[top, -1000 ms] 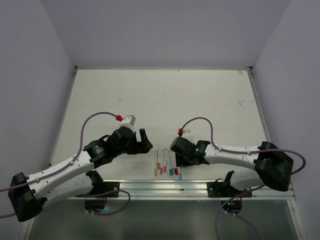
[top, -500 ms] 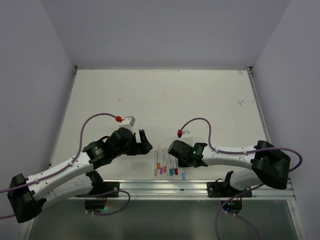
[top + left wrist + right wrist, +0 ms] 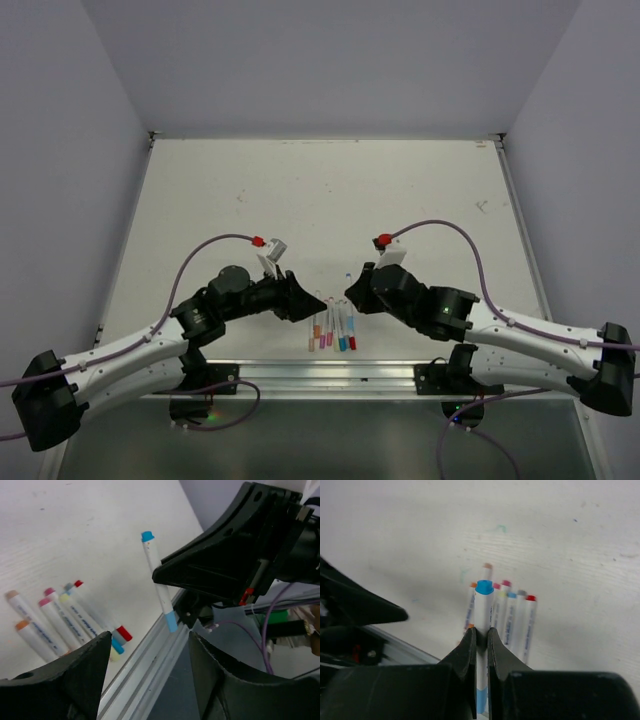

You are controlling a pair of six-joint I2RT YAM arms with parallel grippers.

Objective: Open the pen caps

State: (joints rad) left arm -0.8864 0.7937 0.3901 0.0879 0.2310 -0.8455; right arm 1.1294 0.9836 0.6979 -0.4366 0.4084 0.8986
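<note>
Right hand [image 3: 480, 631]: a blue-ended pen [image 3: 483, 606] is being gripped tightly.
Left hand [image 3: 150, 640]: still open but closing, near that pen.

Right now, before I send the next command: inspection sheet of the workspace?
Surface: white table, faint scuff marks.
Job's things: blue-ended pen lifted off the table, cap looks on; other pens lie in a row by the near rail.
Clutter: nothing seen.
Grippers: right gripper shut on the blue-ended pen; left gripper open, close beside it.
Cables: purple cables run along both arms, clear of the pens.
Surroundings: plain walls on three sides.
</note>
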